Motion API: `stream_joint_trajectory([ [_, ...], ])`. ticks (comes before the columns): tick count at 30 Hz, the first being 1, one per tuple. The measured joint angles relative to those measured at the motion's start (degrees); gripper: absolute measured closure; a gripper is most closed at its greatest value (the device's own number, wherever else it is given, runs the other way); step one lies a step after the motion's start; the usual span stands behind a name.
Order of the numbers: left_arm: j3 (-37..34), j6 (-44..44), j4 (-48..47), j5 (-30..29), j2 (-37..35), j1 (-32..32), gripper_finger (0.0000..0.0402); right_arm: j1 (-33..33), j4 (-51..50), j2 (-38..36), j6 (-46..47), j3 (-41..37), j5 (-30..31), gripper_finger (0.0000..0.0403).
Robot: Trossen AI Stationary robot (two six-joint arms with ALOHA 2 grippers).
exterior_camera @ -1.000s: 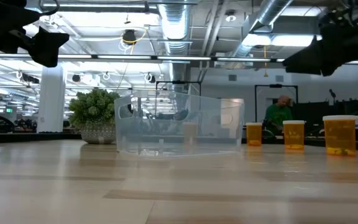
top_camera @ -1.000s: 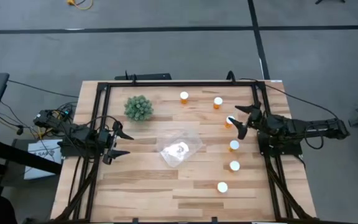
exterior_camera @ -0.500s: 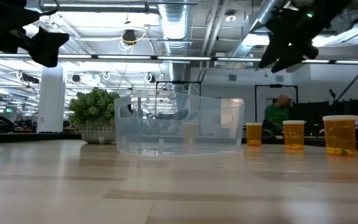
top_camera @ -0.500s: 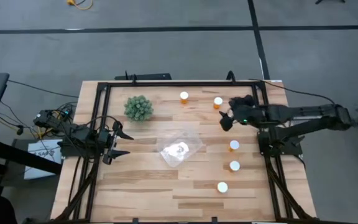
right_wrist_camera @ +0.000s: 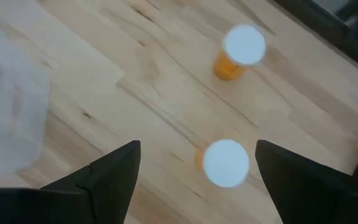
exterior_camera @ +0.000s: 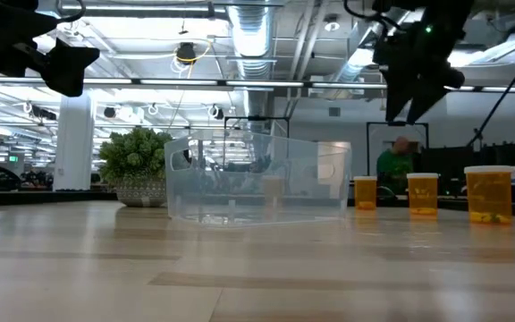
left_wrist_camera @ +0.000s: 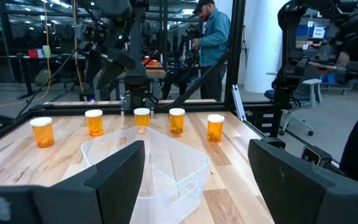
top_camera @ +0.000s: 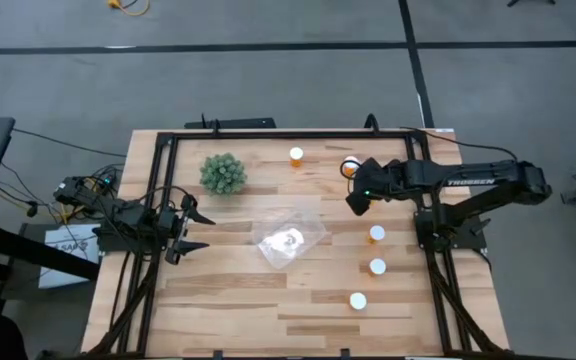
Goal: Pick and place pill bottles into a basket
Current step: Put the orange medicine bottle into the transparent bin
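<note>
The clear basket [top_camera: 290, 238] stands mid-table; it also shows in the low view [exterior_camera: 257, 183] and the left wrist view [left_wrist_camera: 160, 168]. Orange pill bottles with white caps stand upright on their bases along the table's right side [top_camera: 376, 233] [top_camera: 377, 266] [top_camera: 358, 300] and at the far side [top_camera: 296, 155] [top_camera: 350, 165]. My right gripper [top_camera: 354, 202] is open and empty, high above the table [exterior_camera: 409, 103]. One bottle's cap [right_wrist_camera: 225, 163] shows below, between its fingers; my arm hides this bottle in the high view. My left gripper [top_camera: 190, 230] waits open at the table's left edge.
A green spiky plant [top_camera: 223, 173] stands at the far left of the table. A black frame [top_camera: 268, 134] runs around the table's edges. In the wrist views the basket [right_wrist_camera: 5, 106] lies off to one side of the right gripper, and a person [left_wrist_camera: 213, 37] stands beyond the table.
My right arm has lowered its gripper a little, over the bottles. The gripper has tipped so its fingers point down. No bottle has moved.
</note>
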Motion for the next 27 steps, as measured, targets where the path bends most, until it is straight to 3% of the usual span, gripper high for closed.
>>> stream_joint_trajectory([
  [16, -0.01, 0.01, 0.0, 0.0, 0.01, -0.01, 0.0125, -1.75, 7.24, -0.44, 6.18, -12.82, -2.08, 0.0091],
  [27, 0.0, 0.01, 0.0, 0.0, 0.01, -0.02, 0.0125, -5.35, 14.01, -0.44, 3.84, -18.08, -1.91, 0.0091],
])
